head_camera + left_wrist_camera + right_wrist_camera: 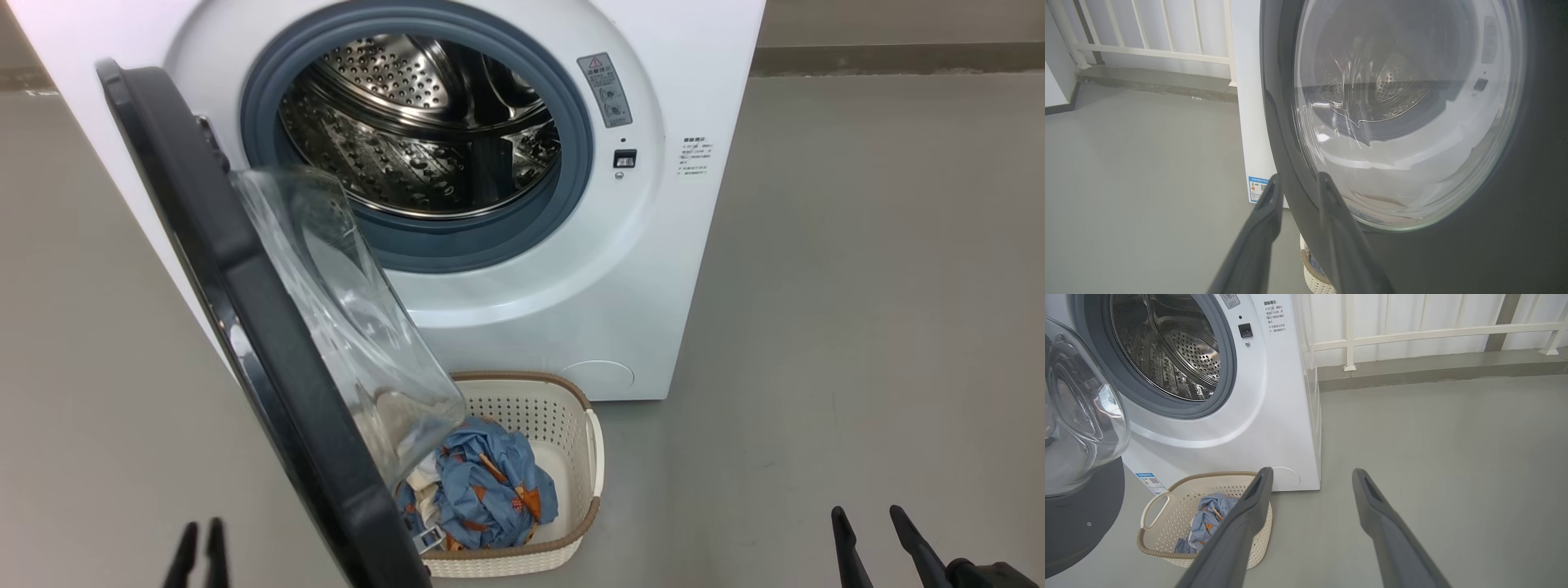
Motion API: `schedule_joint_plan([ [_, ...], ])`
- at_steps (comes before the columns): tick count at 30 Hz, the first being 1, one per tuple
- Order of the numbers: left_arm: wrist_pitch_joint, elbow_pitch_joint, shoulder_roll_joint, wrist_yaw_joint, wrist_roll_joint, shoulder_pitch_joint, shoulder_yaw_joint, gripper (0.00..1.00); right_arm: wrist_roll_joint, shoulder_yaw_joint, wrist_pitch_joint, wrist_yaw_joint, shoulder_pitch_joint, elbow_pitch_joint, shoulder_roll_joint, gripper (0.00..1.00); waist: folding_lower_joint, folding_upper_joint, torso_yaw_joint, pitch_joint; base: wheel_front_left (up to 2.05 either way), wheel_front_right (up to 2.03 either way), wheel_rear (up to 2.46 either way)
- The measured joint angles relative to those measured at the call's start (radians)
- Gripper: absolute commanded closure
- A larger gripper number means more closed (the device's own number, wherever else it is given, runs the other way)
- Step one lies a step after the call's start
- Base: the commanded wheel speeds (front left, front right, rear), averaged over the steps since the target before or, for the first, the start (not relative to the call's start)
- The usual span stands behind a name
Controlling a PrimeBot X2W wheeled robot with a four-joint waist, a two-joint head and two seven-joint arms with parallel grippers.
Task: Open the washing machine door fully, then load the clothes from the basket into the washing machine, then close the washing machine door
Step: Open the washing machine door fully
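— What does the head view give?

— The washing machine [702, 245] fills the top of the frame, its steel drum [408, 139] bare inside the grey gasket [490, 237]. The washing machine door [245, 327] stands swung out on the left, running from upper left down to bottom centre, with its glass bowl [351, 327] bulging toward the middle. Below the machine, at bottom centre, sits the basket [571, 408] on the grey floor [857, 327], with the clothes [490, 490] bundled inside, partly behind the glass.

— And the grippers?

— The left gripper [200, 531] shows at the lower left, its fingers a narrow gap apart with only floor between them. The right gripper [869, 523] shows at the lower right, fingers spread, gripping nothing.

— The left wrist view?

— The left gripper [1300, 181] points at the door's outer face [1515, 245], which takes up the right of the frame. One finger overlaps the black rim; whether it touches cannot be told. A blue label sticker [1258, 188] shows on the machine's side at centre left.

— The right wrist view?

— The right gripper [1310, 475] hangs over the floor, fingers wide apart. The basket [1167, 510] lies at lower left with the clothes [1208, 518] in it, just before the machine.
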Motion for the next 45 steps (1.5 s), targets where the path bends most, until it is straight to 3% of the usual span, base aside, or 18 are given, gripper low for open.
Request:
schedule_joint_plan([
  [10,0.000,0.000,0.000,0.021,0.009,0.000,0.005,1.00,0.000,0.002,0.000,0.000,-0.003,0.000,0.002,0.00,0.0000,0.0000,0.006,0.001,0.00,0.00,0.00],
  [17,0.000,-0.053,-0.001,0.080,0.009,-0.012,0.044,1.00,0.000,0.004,0.000,0.000,-0.003,0.001,0.002,0.00,0.0000,0.0000,0.017,0.001,0.00,0.00,0.00],
  [23,0.000,-0.229,-0.001,0.151,0.009,-0.071,0.099,1.00,0.000,0.003,0.000,0.000,-0.003,0.000,0.002,0.00,0.0000,0.0000,0.027,-0.003,0.00,0.00,0.00],
  [27,-0.001,-0.414,-0.001,0.166,0.041,-0.125,0.092,1.00,0.000,0.003,0.000,0.000,-0.002,0.001,0.002,0.00,0.0000,0.0000,0.037,-0.009,0.00,0.00,0.00],
  [30,-0.002,-0.562,0.000,0.153,0.061,-0.141,0.019,1.00,0.000,0.002,0.000,0.000,0.001,0.001,0.003,0.00,0.0000,0.0000,0.044,-0.014,0.00,0.00,0.00],
  [36,0.058,-0.746,0.002,0.081,0.051,-0.139,-0.234,1.00,0.000,0.002,0.000,0.000,0.005,0.002,0.005,0.00,0.0000,0.0000,0.060,-0.021,0.00,0.00,0.00],
  [41,0.168,-0.737,0.005,0.058,-0.034,-0.084,-0.402,1.00,0.000,0.002,0.000,0.000,0.005,0.003,0.009,0.00,0.0000,0.0000,0.067,-0.016,0.00,0.00,0.00],
  [45,0.253,-0.667,0.011,0.049,-0.091,-0.029,-0.480,1.00,0.000,0.003,0.000,0.000,0.005,0.004,0.012,0.00,0.0000,0.0000,0.074,-0.011,0.00,0.00,0.00],
])
